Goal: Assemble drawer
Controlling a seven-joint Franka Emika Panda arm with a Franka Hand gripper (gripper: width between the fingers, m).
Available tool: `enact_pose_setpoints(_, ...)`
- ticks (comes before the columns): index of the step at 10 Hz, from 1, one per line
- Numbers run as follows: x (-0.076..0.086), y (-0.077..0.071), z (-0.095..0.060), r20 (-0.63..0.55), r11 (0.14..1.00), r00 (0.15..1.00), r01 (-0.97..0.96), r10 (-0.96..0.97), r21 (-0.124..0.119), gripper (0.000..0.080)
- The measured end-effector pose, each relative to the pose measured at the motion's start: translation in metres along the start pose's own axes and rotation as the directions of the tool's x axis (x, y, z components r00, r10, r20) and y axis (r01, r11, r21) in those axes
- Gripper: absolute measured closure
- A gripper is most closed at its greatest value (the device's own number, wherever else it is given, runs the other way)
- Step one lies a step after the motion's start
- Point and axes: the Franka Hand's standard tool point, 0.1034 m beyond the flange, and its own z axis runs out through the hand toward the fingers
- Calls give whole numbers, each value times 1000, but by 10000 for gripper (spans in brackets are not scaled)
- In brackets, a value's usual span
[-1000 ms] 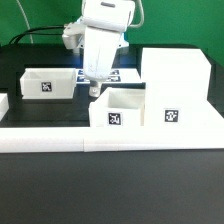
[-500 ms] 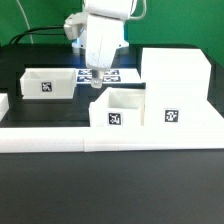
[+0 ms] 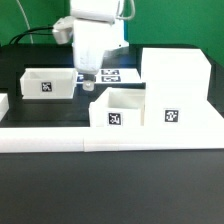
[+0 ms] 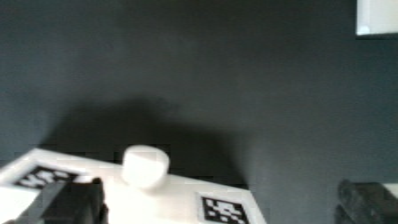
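- Drawer set: three loose parts on the black table (image 3: 110, 190), none joined as far as we can see.
- Shell (image 3: 175, 75): stands upright at the exterior view's right, tagged face toward that camera. We see no opening from here, so we cannot tell which way its mouth points.
- Near tray (image 3: 128, 112): sits just beside the shell on the exterior view's left, perhaps touching it. Open top faces up, tagged wall faces the camera, and its long axis seems to run across the view.
- Far tray (image 3: 60, 85): well apart, toward the exterior view's left. It is also open side up and lies lengthwise across the view.
- Progress, our judgement: early. Both trays are outside the shell, so both insertions are left to do.
- Gripper (image 3: 87, 84): hangs between the two trays, pointing down and carrying nothing.
- Fingers (image 4: 71, 205): spread wide in the wrist view, with a white knob (image 4: 144, 165) showing between them on a tagged white face. We cannot tell which tray it belongs to.
- Around them: the marker board (image 3: 118, 72) lies behind the gripper, and a long low rail (image 3: 60, 140) runs in front of the near tray and the shell.
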Motion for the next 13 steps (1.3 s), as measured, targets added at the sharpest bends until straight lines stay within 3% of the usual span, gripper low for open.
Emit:
enact_pose_setpoints(4,-34,0,1,-126,999,991,-49,49,7,150)
enact_pose_setpoints(8,-8,3,-3,-138,993,983,-120,121,14,150)
enact_pose_setpoints(11,31,1,-5,-155,982,970,-188,187,4,150)
enact_pose_setpoints(13,32,0,-4,-156,980,968,-200,198,5,150)
